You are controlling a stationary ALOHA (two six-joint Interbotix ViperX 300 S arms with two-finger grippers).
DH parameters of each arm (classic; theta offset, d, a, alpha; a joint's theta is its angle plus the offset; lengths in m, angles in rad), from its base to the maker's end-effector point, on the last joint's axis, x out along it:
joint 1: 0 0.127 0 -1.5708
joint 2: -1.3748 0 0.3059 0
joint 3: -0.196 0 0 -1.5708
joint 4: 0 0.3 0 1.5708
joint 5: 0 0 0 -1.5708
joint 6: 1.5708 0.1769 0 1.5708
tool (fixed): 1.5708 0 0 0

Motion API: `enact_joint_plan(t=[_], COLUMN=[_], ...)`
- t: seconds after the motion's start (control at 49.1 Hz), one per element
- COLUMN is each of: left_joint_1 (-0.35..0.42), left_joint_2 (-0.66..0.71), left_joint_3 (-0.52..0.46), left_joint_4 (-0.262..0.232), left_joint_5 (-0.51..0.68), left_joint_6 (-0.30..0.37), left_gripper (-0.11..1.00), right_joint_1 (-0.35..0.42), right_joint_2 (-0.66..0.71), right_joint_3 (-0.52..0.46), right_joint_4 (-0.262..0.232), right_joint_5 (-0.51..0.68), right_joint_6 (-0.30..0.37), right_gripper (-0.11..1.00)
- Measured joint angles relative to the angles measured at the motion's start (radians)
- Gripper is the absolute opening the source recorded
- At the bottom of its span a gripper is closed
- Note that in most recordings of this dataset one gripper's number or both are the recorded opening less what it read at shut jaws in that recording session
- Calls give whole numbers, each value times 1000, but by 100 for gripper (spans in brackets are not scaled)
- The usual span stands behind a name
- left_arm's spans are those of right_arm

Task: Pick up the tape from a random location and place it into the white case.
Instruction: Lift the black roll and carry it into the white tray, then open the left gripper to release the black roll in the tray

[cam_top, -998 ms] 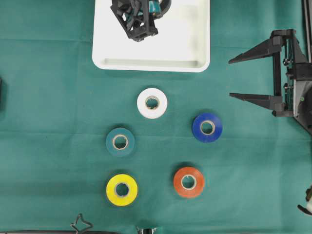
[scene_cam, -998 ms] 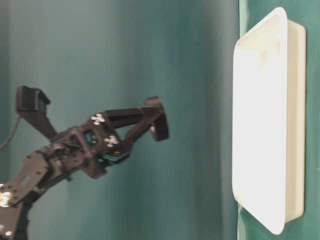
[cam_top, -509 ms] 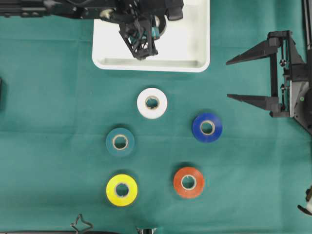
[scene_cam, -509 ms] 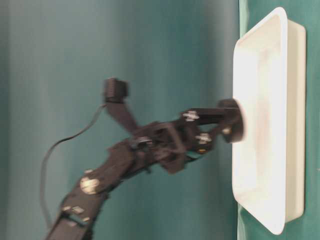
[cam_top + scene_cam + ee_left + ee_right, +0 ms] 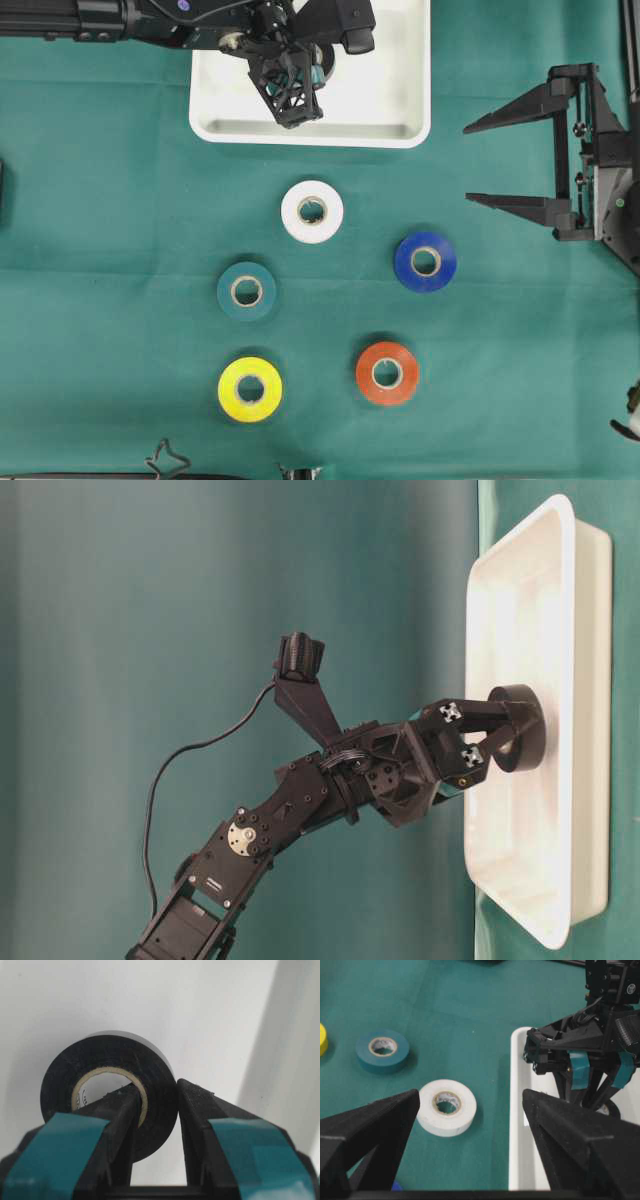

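Observation:
A black tape roll point(image 5: 107, 1095) hangs inside the white case point(image 5: 200, 1010), close above its floor. My left gripper point(image 5: 157, 1090) is shut on its wall, one finger through the core and one outside. In the table-level view the black tape roll point(image 5: 520, 725) sits within the rim of the white case point(image 5: 560, 630). From overhead my left gripper point(image 5: 297, 112) covers the roll, over the white case point(image 5: 380, 90). My right gripper point(image 5: 472, 162) stands open and empty at the right.
On the green cloth lie a white roll point(image 5: 312, 211), a blue roll point(image 5: 425, 262), a teal roll point(image 5: 247, 291), a yellow roll point(image 5: 250, 389) and an orange roll point(image 5: 387, 373). The left arm point(image 5: 150, 15) stretches along the top edge.
My left gripper has carried the black roll from well above the case down inside its rim. The right arm has barely moved.

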Motion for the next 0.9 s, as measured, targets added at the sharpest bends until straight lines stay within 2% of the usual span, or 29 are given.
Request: enact_joint_plan(t=[0.041,0.081,0.265,0.367,0.57,0.896], left_joint_1=[0,0,0,2,2,-15], left_joint_2=[2,0,0,0,-14,-158], left_joint_3=[0,-2,0,-2,-6,-81], left_joint_4=[0,0,0,0,0,0], left_joint_5=[2,3,5,5,35,163], left_joint_6=[-2,0,18,51,64,66], left_gripper=[19,25,80,98,98,98], right_joint_1=[0,0,0,0,0,0], right_joint_2=[0,2,0,0,2,2], right_joint_3=[0,0,0,0,0,-2], right_joint_4=[0,0,0,0,0,0], right_joint_5=[0,0,2,2,2,2], right_joint_6=[0,0,0,-2,0,0], right_gripper=[93,93,93,93,93,93])
